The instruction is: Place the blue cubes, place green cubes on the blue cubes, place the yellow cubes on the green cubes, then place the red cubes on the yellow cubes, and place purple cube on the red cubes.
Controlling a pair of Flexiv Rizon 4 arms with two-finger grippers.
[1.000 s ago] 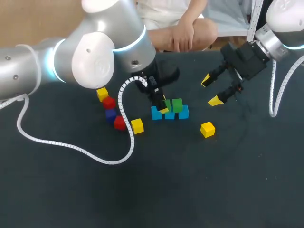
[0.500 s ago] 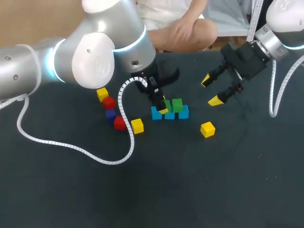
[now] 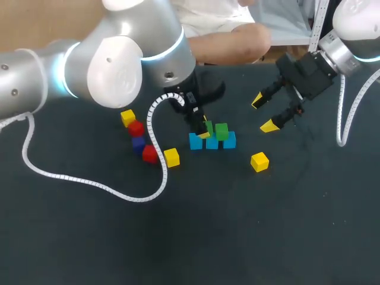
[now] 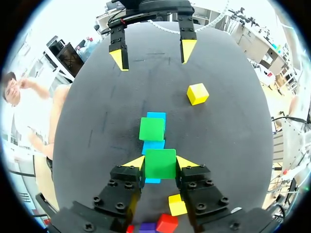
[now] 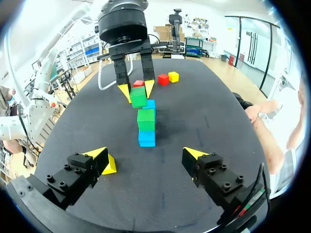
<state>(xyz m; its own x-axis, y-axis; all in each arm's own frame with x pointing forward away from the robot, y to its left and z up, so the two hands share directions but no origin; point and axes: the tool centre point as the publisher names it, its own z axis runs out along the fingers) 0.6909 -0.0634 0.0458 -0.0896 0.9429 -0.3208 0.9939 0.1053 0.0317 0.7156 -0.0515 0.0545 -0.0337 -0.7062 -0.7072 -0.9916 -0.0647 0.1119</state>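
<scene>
On the dark table (image 3: 249, 237), take the blue row (image 3: 212, 143) of three cubes as the clock's centre in the head view. The nearest yellow cube (image 3: 259, 161) lies loose at 4 o'clock, well apart from the row. A second yellow cube (image 3: 171, 157) lies at 8 o'clock, near the near red cube (image 3: 149, 154). Further back, around 9 o'clock, sits the purple cube (image 3: 138, 143), and the far red cube (image 3: 136, 128) and far yellow cube (image 3: 127, 117) trail off toward 10 o'clock. None of these has moved in the last second. The placed green cube (image 3: 221, 131) sits on the right half of the row. Over the left half, the left gripper (image 4: 160, 164) clamps the held green cube (image 3: 208, 127) from both sides. The left wrist view shows blue beneath this cube and the other green one just ahead. Whether it rests on the blue yet or hangs just above, I cannot tell. Since a second ago the fingers and cube have crept only slightly toward 12 o'clock, while the arm's big elbow has swung a little. I judge this to be fine alignment before release. Once the cube is let go, the green layer looks complete and the yellows come next. At 2 o'clock, the right gripper (image 3: 263, 113) hangs empty with its fingers spread wide, unchanged.
</scene>
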